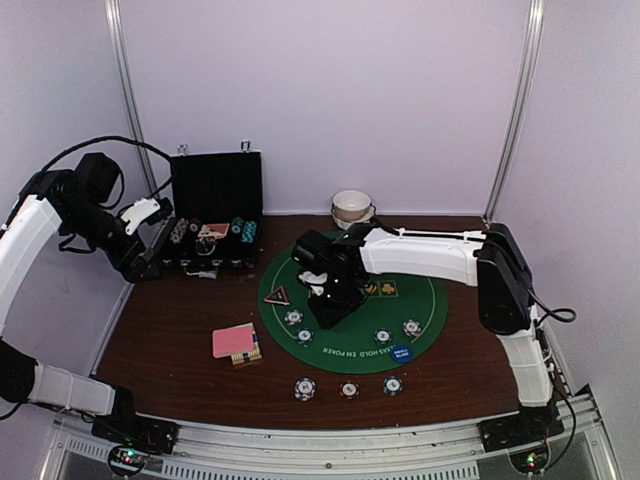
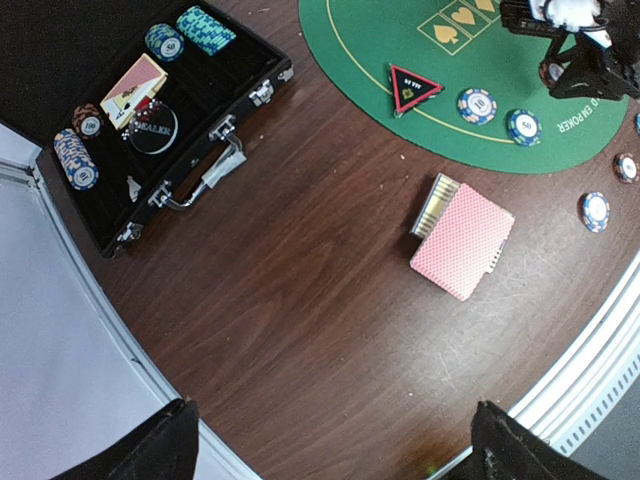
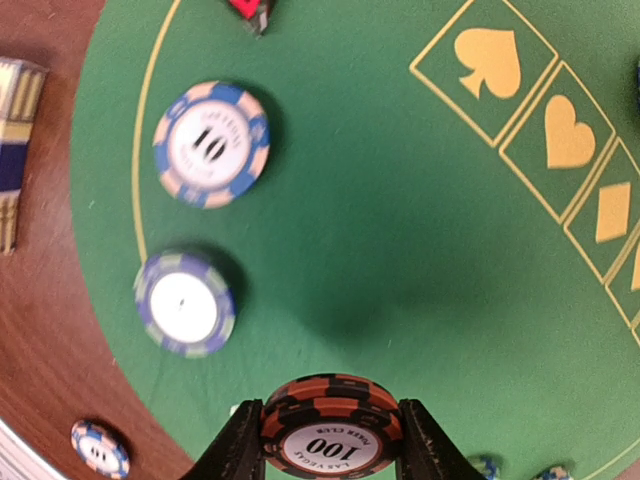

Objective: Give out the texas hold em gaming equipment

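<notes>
Across the brown surface [image 1: 170,340] spreads the green mat [image 1: 420,295]. Above it your right pincer [image 1: 330,308] hangs half closed, pinching the orange 100 chip [image 3: 331,425] by its rim. Bare felt lies just beyond it, with the blue 10 chip [image 3: 211,143] and blue-white chip [image 3: 185,303] off to one side. Your left pincer [image 2: 335,455], wide open, is well apart, near the case [image 1: 215,185].

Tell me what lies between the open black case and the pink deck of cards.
Nothing: only bare brown table separates the case from the deck, clearest in the left wrist view.
</notes>
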{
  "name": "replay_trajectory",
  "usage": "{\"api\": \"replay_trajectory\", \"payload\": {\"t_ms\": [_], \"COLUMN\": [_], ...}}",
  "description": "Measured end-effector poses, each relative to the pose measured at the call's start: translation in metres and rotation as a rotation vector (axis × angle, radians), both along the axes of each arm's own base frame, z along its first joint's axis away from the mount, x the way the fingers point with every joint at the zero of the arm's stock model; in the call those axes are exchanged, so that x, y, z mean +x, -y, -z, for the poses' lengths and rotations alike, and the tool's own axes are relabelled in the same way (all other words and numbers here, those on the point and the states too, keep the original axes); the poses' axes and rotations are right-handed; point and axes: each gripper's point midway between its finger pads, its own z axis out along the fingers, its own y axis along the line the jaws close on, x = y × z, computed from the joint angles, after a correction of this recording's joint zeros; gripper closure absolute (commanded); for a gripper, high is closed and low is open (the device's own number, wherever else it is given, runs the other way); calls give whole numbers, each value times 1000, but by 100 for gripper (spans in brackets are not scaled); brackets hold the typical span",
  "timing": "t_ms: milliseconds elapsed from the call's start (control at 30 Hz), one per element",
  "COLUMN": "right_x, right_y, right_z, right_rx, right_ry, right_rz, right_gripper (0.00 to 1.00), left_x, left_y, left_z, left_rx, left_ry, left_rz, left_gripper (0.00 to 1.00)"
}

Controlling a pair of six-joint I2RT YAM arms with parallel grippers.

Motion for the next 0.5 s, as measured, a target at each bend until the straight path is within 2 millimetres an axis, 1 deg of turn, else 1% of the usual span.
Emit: {"api": "replay_trajectory", "payload": {"t_ms": [167, 233, 367, 433, 500], "right_x": [22, 29, 35, 38, 39], "right_y": [-10, -14, -19, -19, -20], "right_z": [15, 21, 28, 31, 33], "right_rx": [6, 10, 16, 17, 16], "right_ry": [1, 0, -5, -8, -12], "right_rz": [26, 32, 37, 42, 42], "right_gripper": [67, 67, 67, 63, 56], "left_x": [0, 0, 0, 0, 0], "left_y": [0, 0, 0, 0, 0], "left_z": [0, 0, 0, 0, 0], "left_rx": [0, 0, 1, 2, 2], "left_ry": [0, 0, 1, 1, 2], "left_rz": [0, 0, 2, 4, 5], "left_gripper": [3, 2, 2, 3, 2]}}
